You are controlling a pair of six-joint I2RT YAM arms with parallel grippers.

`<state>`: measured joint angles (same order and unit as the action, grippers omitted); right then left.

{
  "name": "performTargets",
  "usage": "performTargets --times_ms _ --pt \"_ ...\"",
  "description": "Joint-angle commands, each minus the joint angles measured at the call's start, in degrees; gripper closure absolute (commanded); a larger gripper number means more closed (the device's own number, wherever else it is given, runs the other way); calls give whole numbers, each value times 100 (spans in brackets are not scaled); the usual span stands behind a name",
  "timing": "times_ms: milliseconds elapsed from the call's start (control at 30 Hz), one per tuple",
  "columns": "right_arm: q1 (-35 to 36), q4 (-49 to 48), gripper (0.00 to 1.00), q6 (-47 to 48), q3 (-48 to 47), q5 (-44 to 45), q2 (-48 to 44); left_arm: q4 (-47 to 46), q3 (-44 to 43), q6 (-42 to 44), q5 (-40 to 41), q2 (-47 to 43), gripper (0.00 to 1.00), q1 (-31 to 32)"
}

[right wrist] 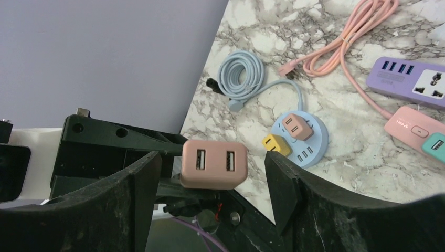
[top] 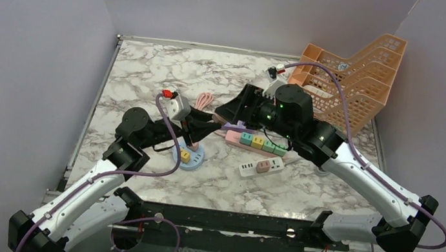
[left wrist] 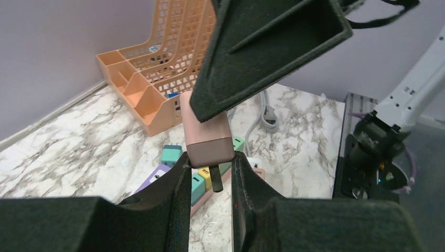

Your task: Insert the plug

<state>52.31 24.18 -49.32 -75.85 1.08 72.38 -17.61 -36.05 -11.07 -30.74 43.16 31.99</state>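
Observation:
A pink two-port USB plug (left wrist: 207, 131) is held in the air by my left gripper (left wrist: 210, 164). The left jaws are shut on the plug's sides near its pronged end, and a dark prong points back between them. In the right wrist view the plug (right wrist: 214, 164) shows its two USB ports. It sits between the fingers of my right gripper (right wrist: 212, 160) with a gap on each side, so the right gripper is open. In the top view the two grippers meet above the table's middle, the left (top: 198, 124) and the right (top: 226, 110). A pink power strip (top: 257, 142) with coloured plugs lies below.
A round blue socket hub (right wrist: 302, 139) holds a yellow and a pink plug. There are also a white strip (top: 261, 165), a purple strip (right wrist: 414, 84), a coiled light-blue cable (right wrist: 241, 73) and a pink cable (right wrist: 346, 37). An orange basket (top: 350, 77) stands at the back right.

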Motion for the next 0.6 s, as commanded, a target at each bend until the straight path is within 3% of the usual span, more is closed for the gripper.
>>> performTargets --times_ms 0,267,500,567 --pt "-11 256 30 109 -160 -549 -142 -288 -190 474 -993 38 100 -8" --pt "-20 443 55 34 -285 -1150 -176 -288 -156 839 -1377 -5 100 -8" --pt "-23 982 56 268 -639 -1681 -182 63 -228 1370 -1671 -14 100 -7" --pt "-28 1090 64 353 -749 -1823 -145 330 -321 1533 -1626 23 100 -8"
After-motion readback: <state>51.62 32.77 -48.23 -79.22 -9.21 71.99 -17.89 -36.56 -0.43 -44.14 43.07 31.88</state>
